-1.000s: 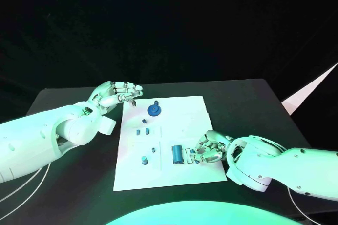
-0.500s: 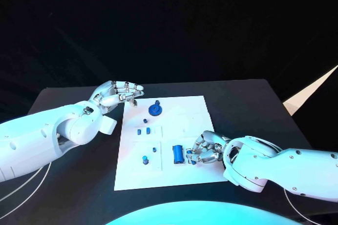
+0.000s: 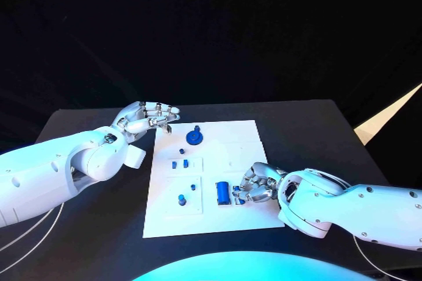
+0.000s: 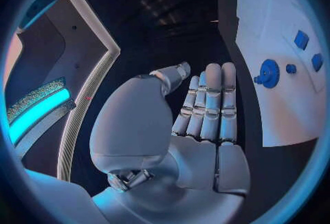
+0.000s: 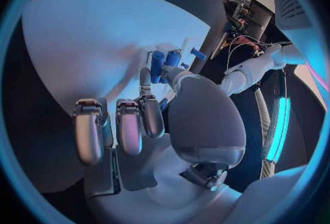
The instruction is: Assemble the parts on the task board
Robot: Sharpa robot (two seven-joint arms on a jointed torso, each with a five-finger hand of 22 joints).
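— Which step are you on?

— My right hand is above the white flat plastic task board, fingers curled beside the upright blue cylinder. A small blue peg sits at my fingertips; whether I'm pinching it, I cannot tell.

— And your left hand?

— It hovers over the black matte tabletop at the board's far corner, fingers straight, close together, holding nothing.

— Next?

— I judge seating the peg calls for fine alignment. The round blue toothed gear lies farther up the smooth board.
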